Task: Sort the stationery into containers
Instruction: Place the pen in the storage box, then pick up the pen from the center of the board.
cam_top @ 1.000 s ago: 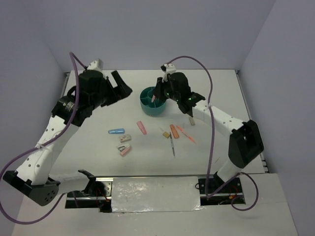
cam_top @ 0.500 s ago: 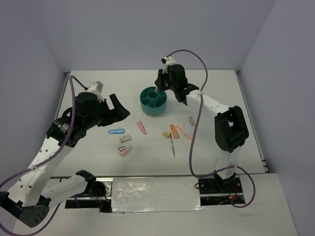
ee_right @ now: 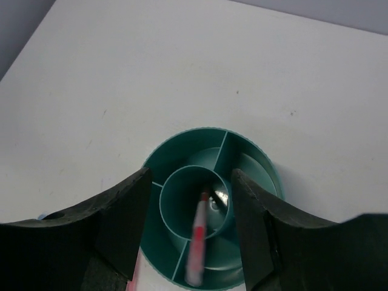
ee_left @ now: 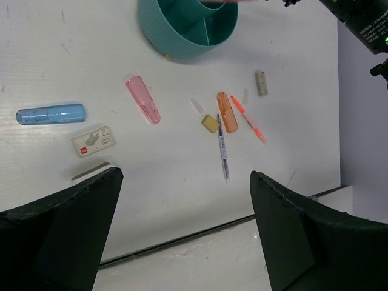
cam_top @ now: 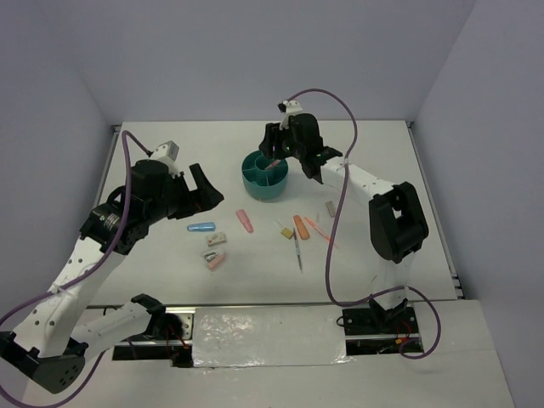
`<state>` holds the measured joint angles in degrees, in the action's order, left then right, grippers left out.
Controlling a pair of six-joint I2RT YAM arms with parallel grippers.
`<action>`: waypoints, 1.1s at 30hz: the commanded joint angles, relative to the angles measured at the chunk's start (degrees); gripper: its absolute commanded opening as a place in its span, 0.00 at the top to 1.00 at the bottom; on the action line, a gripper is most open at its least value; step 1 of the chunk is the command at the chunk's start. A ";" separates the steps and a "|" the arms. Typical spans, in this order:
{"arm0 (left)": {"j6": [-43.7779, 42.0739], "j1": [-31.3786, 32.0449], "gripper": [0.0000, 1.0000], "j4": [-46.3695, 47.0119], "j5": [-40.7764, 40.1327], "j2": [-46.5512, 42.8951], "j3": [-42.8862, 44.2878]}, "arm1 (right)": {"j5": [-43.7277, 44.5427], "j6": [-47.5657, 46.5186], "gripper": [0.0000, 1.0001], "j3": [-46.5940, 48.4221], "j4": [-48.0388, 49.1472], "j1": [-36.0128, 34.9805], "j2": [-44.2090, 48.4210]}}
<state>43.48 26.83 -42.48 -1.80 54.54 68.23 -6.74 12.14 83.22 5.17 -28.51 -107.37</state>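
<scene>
The round teal tub (cam_top: 255, 189) with inner dividers stands at the back middle of the table. My right gripper (cam_top: 274, 153) hangs just above it, open. A blurred pink pen (ee_right: 199, 248) lies loose between the spread jaws of the right gripper (ee_right: 191, 176), its tip in the tub's (ee_right: 209, 130) middle ring. My left gripper (cam_top: 202, 200) hovers open and empty over the left side. On the table lie a blue capsule (ee_left: 50, 113), a pink capsule (ee_left: 143, 108), an orange capsule (ee_left: 227, 112), a tan block (ee_left: 210, 123), a grey block (ee_left: 261, 83) and two pens (ee_left: 222, 148).
A white labelled block (ee_left: 94, 140) and a pink-white block (cam_top: 215, 260) lie near the blue capsule (cam_top: 201, 227). The table's near edge and a foil-covered strip (cam_top: 268, 333) run between the arm bases. Grey walls close in the back and both sides.
My right gripper has opened over the tub and let go of the pink pen, which now tilts into the middle ring. The left arm dropped lower and nearer a second ago, then held still.
</scene>
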 commanded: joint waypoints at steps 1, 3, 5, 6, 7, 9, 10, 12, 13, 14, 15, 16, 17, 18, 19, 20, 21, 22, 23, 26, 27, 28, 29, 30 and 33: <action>-1.73 0.15 0.01 0.73 -0.22 0.30 1.21 | -0.37 -0.10 0.37 -1.65 2.65 -0.23 3.56; -2.09 0.15 0.01 1.43 0.13 0.30 1.03 | -0.29 0.07 0.35 -1.92 1.87 -0.23 4.80; -2.26 0.07 0.01 1.78 0.83 0.65 0.68 | -0.11 -0.10 0.35 -2.62 1.95 -0.14 7.43; -2.44 0.15 0.01 2.05 1.01 0.74 0.59 | -0.11 -0.19 0.35 -2.97 1.78 -0.23 8.31; -2.61 0.07 0.01 2.22 1.19 0.83 0.42 | 1.02 -0.01 0.35 -3.15 -0.14 -0.14 10.06; -2.79 0.07 0.01 2.40 1.10 1.00 0.50 | 4.44 1.56 0.34 -3.15 -3.83 -0.14 12.09; -2.97 0.15 0.01 1.79 0.84 1.44 1.29 | 6.02 2.53 0.33 -3.50 -6.29 -0.14 14.71; -3.32 0.15 0.01 0.21 -1.09 2.32 2.87 | 9.19 4.64 0.33 -5.42 -12.71 -0.14 18.23; -4.01 0.07 0.01 -1.54 -1.62 3.37 4.70 | 9.55 6.99 0.32 -8.66 -14.64 -0.14 22.08; -4.28 0.07 0.01 -2.25 -2.49 3.98 5.59 | 9.73 7.89 0.33 -10.17 -19.10 -0.14 23.86; -4.55 0.07 0.01 -3.04 -2.94 4.51 6.38 | 10.08 8.68 0.34 -11.75 -21.23 -0.23 25.36; -4.90 0.07 0.01 -3.83 -3.20 5.56 7.78 | 9.91 9.04 0.35 -15.16 -22.99 -0.49 27.55; -5.16 0.07 0.01 -4.62 -3.29 6.01 8.23 | 9.99 8.95 0.43 -16.32 -27.54 -0.75 28.18; -5.34 0.15 0.01 -4.89 -2.86 6.45 8.59 | 10.86 8.43 0.49 -18.86 -29.41 -0.76 28.70; -5.43 0.15 0.01 -5.24 -2.68 7.50 9.20 | 10.53 7.12 0.52 -20.19 -30.73 -1.45 29.84; -5.34 0.15 0.01 -5.59 -2.77 7.94 9.38 | 10.17 6.85 0.53 -21.25 -33.27 -1.89 30.37; -5.34 0.07 0.01 -6.38 -2.77 8.73 9.82 | 9.56 6.49 0.53 -23.17 -34.16 -2.51 31.42; -5.34 0.07 0.01 -6.56 -2.59 9.17 9.91 | 9.73 6.06 0.52 -23.71 -35.22 -4.60 31.61; -5.43 0.07 0.01 -6.65 -2.33 9.52 10.00 | 10.95 6.14 0.50 -23.98 -38.01 -6.10 31.70; -5.60 0.07 0.01 -6.56 -0.93 10.67 10.26 | 16.14 8.15 0.50 -24.68 -41.98 -9.97 31.79; -5.60 0.07 0.01 -6.39 -0.57 10.93 10.17 | 15.54 9.21 0.50 -25.73 -42.00 -10.42 31.61; -5.52 0.07 0.01 -6.13 -0.05 11.37 9.91 | 14.57 10.61 0.51 -26.26 -41.91 -10.95 31.35; -5.34 0.07 0.01 -5.86 0.13 11.55 9.65 | 15.00 11.49 0.51 -26.62 -42.08 -11.73 31.00; -5.34 0.07 0.01 -5.69 0.31 11.72 9.47 | 16.14 12.37 0.51 -26.97 -42.52 -13.66 29.86; -4.64 0.07 0.01 -5.07 0.75 12.34 8.33 | 16.85 14.13 0.57 -27.85 -42.79 -15.69 27.57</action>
<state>39.11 26.83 -48.60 -2.55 66.78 76.58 7.49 23.03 56.62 -35.90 -42.24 -78.00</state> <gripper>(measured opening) 0.993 0.445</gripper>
